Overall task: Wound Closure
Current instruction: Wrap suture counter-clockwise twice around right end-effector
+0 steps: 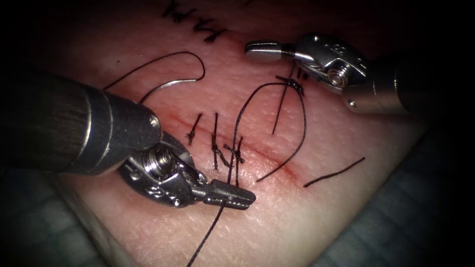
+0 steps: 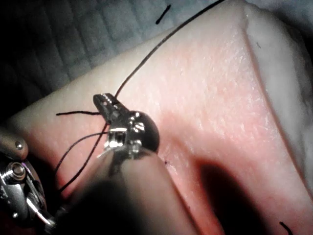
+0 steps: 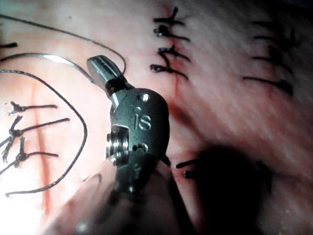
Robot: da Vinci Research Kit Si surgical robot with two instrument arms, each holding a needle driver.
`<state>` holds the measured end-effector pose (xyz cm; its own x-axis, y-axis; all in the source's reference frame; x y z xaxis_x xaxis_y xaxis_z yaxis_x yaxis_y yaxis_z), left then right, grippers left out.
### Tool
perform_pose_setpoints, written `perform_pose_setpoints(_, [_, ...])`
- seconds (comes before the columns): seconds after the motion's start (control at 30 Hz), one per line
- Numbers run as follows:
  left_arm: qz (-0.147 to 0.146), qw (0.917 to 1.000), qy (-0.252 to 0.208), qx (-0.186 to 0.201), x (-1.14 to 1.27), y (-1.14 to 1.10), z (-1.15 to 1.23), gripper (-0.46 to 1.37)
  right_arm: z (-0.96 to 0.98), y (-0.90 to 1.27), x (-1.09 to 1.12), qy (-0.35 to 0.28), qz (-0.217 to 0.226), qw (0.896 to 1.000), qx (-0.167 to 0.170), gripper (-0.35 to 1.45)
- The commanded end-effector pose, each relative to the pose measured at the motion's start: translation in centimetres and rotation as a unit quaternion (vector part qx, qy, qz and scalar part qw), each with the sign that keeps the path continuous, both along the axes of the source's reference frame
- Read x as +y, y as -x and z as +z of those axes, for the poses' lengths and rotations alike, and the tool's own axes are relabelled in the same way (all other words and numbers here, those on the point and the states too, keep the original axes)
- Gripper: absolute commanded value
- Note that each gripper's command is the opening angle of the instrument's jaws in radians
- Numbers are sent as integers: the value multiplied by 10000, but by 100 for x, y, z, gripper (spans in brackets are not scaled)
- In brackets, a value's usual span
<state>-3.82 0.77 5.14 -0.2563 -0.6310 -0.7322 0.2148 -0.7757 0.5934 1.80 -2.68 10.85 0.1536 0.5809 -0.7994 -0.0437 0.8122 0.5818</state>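
Left tool: jaws pressed together, pinching the thread just below the cut, low in the endoscope view; the strand runs on downward out of frame and upward into a wide loop. Tissue: pale pork belly, cut running across the centre, faint red fluid along its line. Needle: curved, lying free on the tissue surface above and left of the cut, held by neither tool, not in the tissue. Knotted stitches: three across the left part of the cut, short tails standing up. Loop of thread: rises from the stitches and arcs right to a knot just beneath the right tool. Right tool: jaws closed, holding nothing, tip above the knot. Loose cut end of thread: lying right of the cut, apart. Step, as judged: knot-tying on a stitch. Next move calls for steady opposing tension on the thread without tearing the tissue.
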Motion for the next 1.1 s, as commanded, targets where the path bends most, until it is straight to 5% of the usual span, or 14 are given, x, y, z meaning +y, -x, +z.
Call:
perform_pose_setpoints(0.03, [19,10000,12,-16,3,-1,-3,-35,3,-1,-4,28,-51,10000,52,-35])
perform_pose_setpoints(0.3, [19,9999,-14,-131,43,-21,-18,-35,12,-4,-39,-21,-346,9985,418,-35])
perform_pose_setpoints(0.43, [-111,9981,-581,-188,57,-27,-13,-35,4,-5,-50,-88,-328,9972,668,-35])
perform_pose_setpoints(0.7, [-181,9925,-1194,-201,67,-35,24,-35,-20,-5,-57,-133,-257,9947,986,-35])
perform_pose_setpoints(1.1, [-163,9891,-1458,-105,57,-39,80,-35,-43,8,-45,-226,154,9919,1238,-35])
